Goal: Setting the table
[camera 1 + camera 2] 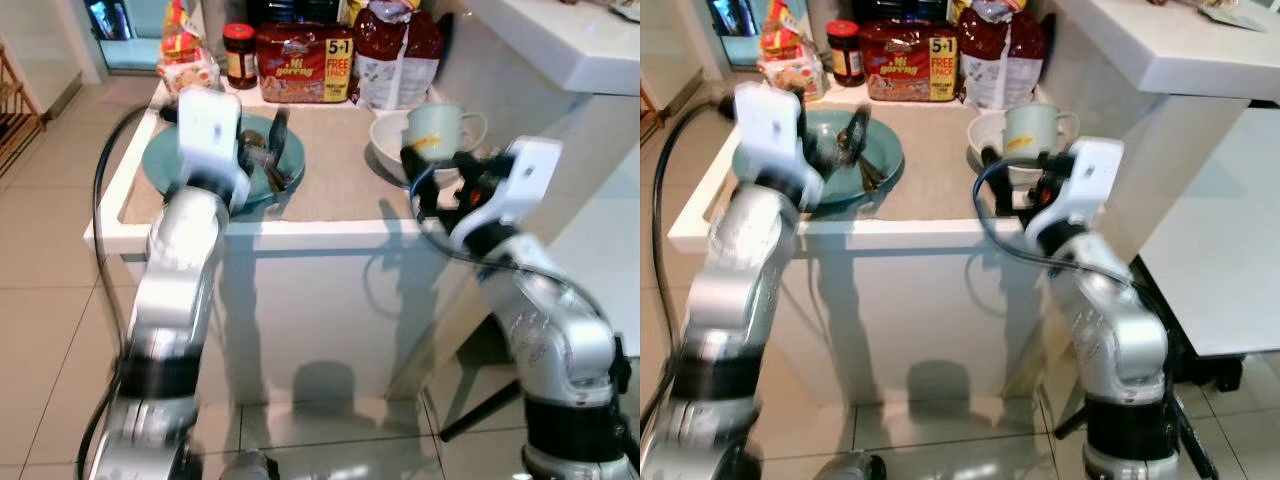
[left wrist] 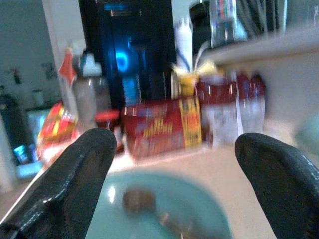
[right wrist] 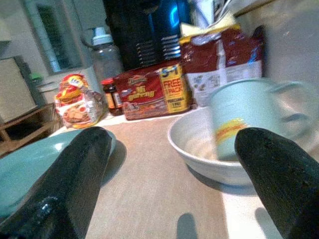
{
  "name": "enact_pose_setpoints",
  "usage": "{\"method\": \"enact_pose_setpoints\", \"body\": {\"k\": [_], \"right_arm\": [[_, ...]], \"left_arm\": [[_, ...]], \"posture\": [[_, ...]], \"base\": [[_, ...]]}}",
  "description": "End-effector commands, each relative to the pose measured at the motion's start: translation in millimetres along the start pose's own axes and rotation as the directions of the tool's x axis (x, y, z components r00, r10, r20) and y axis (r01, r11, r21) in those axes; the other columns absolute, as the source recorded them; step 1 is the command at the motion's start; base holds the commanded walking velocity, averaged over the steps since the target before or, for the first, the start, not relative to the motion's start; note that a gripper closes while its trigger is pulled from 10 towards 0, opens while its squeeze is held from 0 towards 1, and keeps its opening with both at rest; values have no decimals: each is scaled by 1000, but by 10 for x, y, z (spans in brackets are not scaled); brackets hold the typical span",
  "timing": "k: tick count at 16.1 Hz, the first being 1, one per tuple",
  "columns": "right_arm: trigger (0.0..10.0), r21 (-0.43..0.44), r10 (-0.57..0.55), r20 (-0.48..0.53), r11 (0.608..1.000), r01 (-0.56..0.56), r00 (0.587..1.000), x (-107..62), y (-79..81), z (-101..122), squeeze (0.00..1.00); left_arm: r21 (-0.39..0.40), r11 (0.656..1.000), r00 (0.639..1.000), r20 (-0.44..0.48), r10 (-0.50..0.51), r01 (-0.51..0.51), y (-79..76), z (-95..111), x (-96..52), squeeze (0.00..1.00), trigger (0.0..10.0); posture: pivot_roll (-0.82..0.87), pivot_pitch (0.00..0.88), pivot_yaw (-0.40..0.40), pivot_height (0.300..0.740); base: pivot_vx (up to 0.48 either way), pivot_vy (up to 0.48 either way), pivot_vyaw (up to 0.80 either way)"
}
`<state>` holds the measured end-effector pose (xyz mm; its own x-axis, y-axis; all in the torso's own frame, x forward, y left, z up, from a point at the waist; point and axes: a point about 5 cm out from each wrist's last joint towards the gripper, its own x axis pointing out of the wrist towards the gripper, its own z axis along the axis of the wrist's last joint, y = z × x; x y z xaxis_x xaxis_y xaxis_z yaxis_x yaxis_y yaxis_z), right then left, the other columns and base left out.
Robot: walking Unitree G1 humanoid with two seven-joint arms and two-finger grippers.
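Crockery sits grouped on the counter [image 1: 330,215]: a teal plate [image 1: 165,160] with cutlery [image 1: 272,158] near the front left edge, a mug [image 1: 1032,128] standing inside a white bowl [image 3: 199,149] toward the right edge (probably stacked for carrying). Left gripper [image 2: 169,174] hovers spread over the plate; right gripper [image 3: 169,174], also spread, faces the bowl.

Mug [image 1: 437,131] stands in white bowl [image 1: 392,150] (teal plate [image 1: 165,160] well apart).

Glossy teal plate [image 1: 165,160], seemingly ceramic; matt beige mat [image 1: 335,165].
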<state>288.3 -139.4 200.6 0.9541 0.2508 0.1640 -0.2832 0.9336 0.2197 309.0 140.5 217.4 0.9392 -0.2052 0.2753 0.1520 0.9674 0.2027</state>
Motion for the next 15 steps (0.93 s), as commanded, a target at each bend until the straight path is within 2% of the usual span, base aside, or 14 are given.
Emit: {"method": "enact_pose_setpoints", "body": {"k": [1,2,3,7,13,15], "right_arm": [[10000,-54,-27,23,998,28,999,-50,0,-6,0],[10000,-62,-34,23,997,35,999,-72,2,-30,0],[10000,-69,-44,14,997,45,999,-89,10,-68,0],[10000,-110,-17,-11,994,16,1000,-67,85,-145,0],[10000,-128,-15,-26,992,11,1000,-45,116,-230,0],[10000,-147,-4,-33,989,-1,999,-36,140,-259,0]], "left_arm": [[39,999,999,-50,3,-1,-39,-69,-85,0,10000],[36,999,998,-67,15,-13,-32,-100,-122,0,10000],[15,999,994,-97,41,-40,-21,-142,-162,0,10000],[23,998,991,-126,55,-52,-82,-175,-265,0,10000],[17,997,992,-104,70,-69,-83,-77,-248,0,10000],[18,997,992,-106,75,-73,-78,-68,-258,0,10000]], "posture": [[103,2,-67,740],[104,2,-69,740],[102,1,-69,740],[98,0,-66,740],[110,0,-69,740],[111,0,-66,740]], "base": [[0,0,0],[0,0,0],[0,409,0],[0,467,0],[0,465,0],[0,0,0]]}}
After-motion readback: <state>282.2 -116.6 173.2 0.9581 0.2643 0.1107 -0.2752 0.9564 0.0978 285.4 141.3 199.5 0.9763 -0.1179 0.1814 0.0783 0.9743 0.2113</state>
